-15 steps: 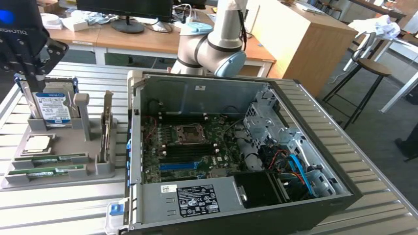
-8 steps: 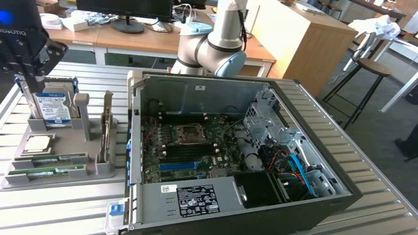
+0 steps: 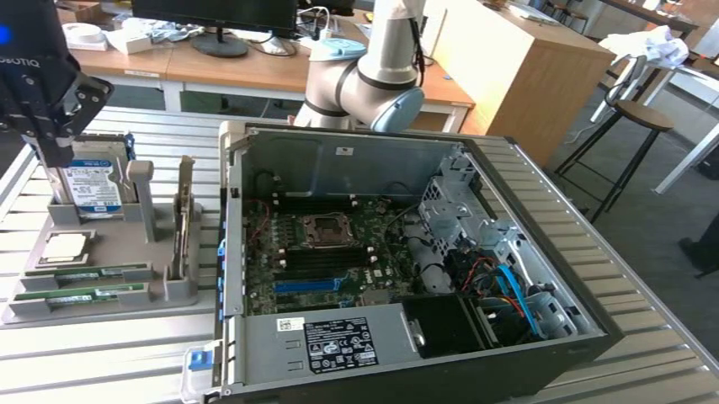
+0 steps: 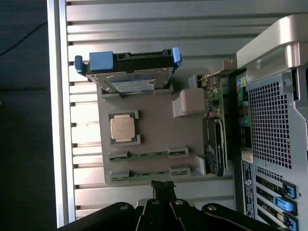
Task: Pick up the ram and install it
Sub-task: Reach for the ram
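The ram [image 3: 84,275] lies lengthwise in a slot of the grey tray [image 3: 113,313], at the near end on the exterior view's left, with a twin stick [image 3: 99,295] just beside it (either would serve, I judge). Both are thin green boards with small dark chips, cradled at their ends by grey plastic blocks. The gripper [image 3: 53,156] hovers high above the ram sticks, its fingers clenched on nothing. A good pick means aligning with the stick, pinching it midway and lifting straight. The tabletop [image 3: 113,362] is ribbed metal.
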You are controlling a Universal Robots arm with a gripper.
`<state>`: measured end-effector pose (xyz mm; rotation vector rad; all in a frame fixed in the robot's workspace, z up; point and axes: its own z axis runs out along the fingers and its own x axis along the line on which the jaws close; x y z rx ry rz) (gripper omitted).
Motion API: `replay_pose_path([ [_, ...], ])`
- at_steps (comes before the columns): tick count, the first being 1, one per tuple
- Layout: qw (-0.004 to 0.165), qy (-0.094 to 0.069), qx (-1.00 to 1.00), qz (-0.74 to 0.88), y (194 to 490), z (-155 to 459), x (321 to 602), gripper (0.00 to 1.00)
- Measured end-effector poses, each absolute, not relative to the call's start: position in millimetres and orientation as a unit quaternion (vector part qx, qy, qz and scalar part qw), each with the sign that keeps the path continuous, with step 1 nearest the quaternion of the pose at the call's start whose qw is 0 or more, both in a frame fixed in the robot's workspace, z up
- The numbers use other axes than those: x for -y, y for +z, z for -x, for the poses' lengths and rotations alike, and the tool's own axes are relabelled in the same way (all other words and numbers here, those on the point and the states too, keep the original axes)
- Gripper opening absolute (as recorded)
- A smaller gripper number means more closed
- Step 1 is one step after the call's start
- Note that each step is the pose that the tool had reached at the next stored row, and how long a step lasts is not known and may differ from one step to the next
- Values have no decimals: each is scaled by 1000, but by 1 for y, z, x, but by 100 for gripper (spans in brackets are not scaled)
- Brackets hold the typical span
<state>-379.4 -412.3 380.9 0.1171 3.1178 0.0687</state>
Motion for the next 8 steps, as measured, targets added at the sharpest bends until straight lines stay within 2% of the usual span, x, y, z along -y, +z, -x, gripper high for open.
replay_pose_path([
  [8, 10, 22, -999, -38, 381, 379, 422, 10],
])
